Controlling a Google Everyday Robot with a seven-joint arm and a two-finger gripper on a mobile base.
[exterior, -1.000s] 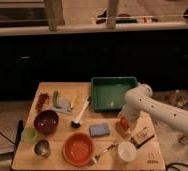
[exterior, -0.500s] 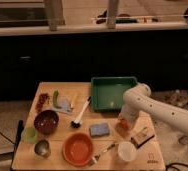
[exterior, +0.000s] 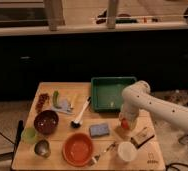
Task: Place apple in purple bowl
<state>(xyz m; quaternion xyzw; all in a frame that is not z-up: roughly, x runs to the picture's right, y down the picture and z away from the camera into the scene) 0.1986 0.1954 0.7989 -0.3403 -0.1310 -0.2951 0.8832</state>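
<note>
The apple (exterior: pixel 124 124) is a small red-orange fruit on the wooden table (exterior: pixel 152 155), just in front of the green tray's right corner. My gripper (exterior: pixel 124 119) hangs at the end of the white arm (exterior: pixel 157 106), right over the apple and partly hiding it. The purple bowl (exterior: pixel 46 121) stands at the table's left side, far to the left of the gripper, and looks empty.
A green tray (exterior: pixel 112 92) is at the back, just behind the gripper. An orange bowl (exterior: pixel 78 148), a blue sponge (exterior: pixel 100 130), a white cup (exterior: pixel 126 151), a brush (exterior: pixel 81 114), a light green cup (exterior: pixel 29 134) and a metal cup (exterior: pixel 42 148) are also on the table.
The arm has shifted very slightly to the left and is moving up. The apple and the bowls have stayed where they were.
</note>
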